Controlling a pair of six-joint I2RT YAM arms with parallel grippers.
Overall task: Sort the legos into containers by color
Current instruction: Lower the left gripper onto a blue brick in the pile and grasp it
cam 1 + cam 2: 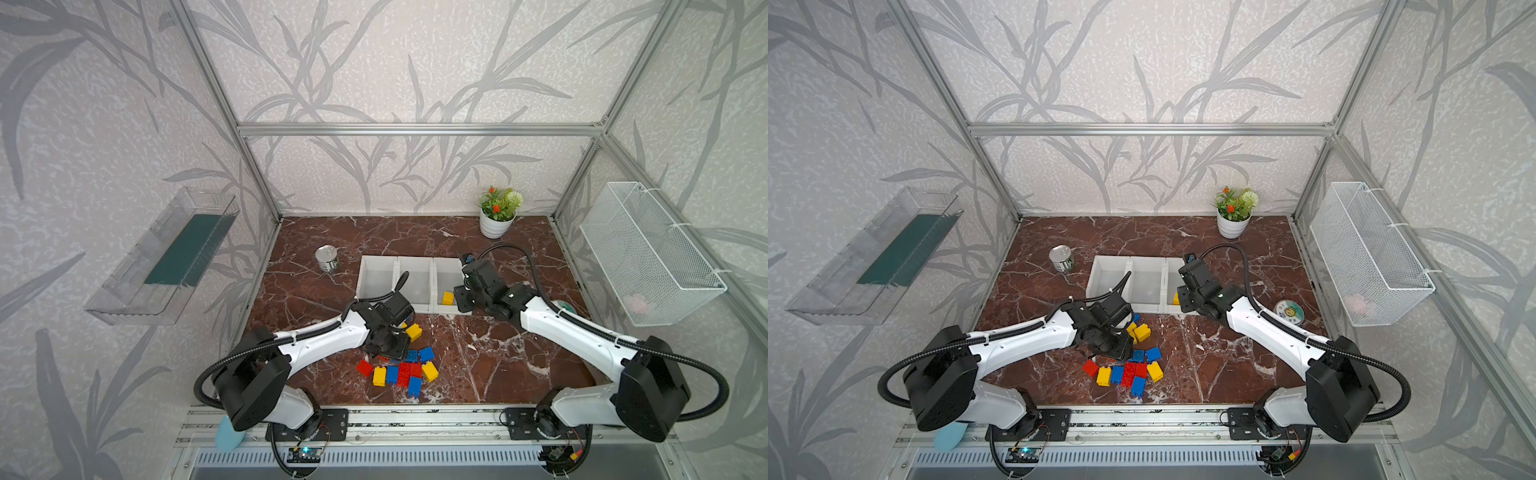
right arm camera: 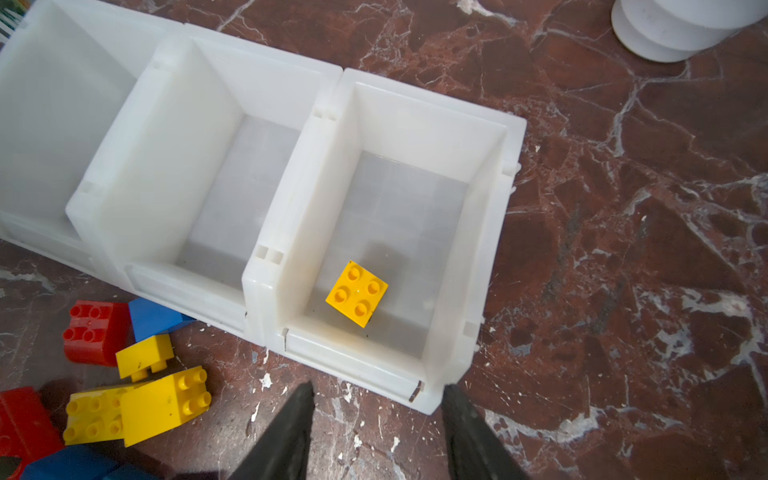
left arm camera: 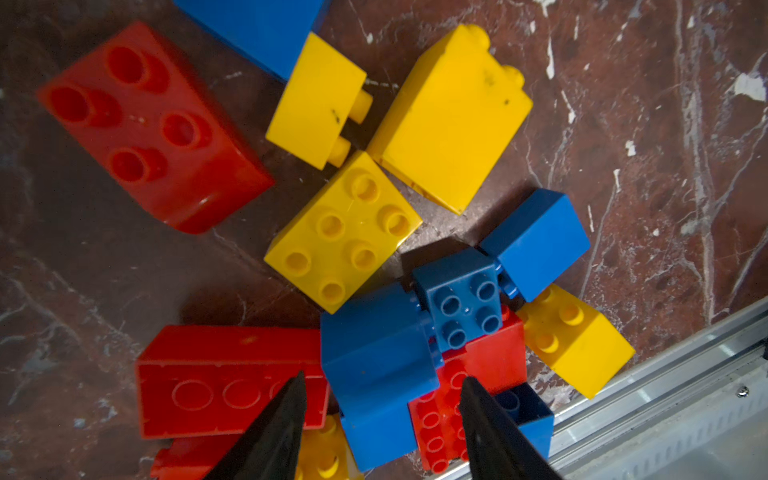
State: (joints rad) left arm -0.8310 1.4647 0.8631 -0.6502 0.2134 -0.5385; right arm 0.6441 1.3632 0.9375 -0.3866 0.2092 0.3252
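Legos (image 1: 399,370): a loose heap of red, blue and yellow bricks on the near side of the table, just in front of the containers (image 1: 415,266). Several touch or overlap. Only one is sorted: a small yellow brick (image 2: 356,293), studs up, on the floor of the right-end bin near its front lip. The middle bin is bare, and the left bin is bare as far as it shows. Judgement: the task is barely begun, with nearly the whole heap left and no red or blue placed. Left gripper (image 3: 380,376) is low over the heap, jaws spread either side of a blue brick (image 3: 374,357) among red ones; contact uncertain, nothing lifted. Right gripper (image 2: 379,385) hangs by the right-end bin's front lip, jaws apart, nothing between them. Surface: dark red marble-pattern table (image 1: 478,374) with white veins. Around it: tin can (image 1: 327,258) left of the bins, potted plant (image 1: 497,212) at the back, aluminium frame (image 1: 415,129), leaf-print walls (image 1: 374,62), wire basket (image 1: 648,253) on the right wall, clear tray (image 1: 166,257) on the left.
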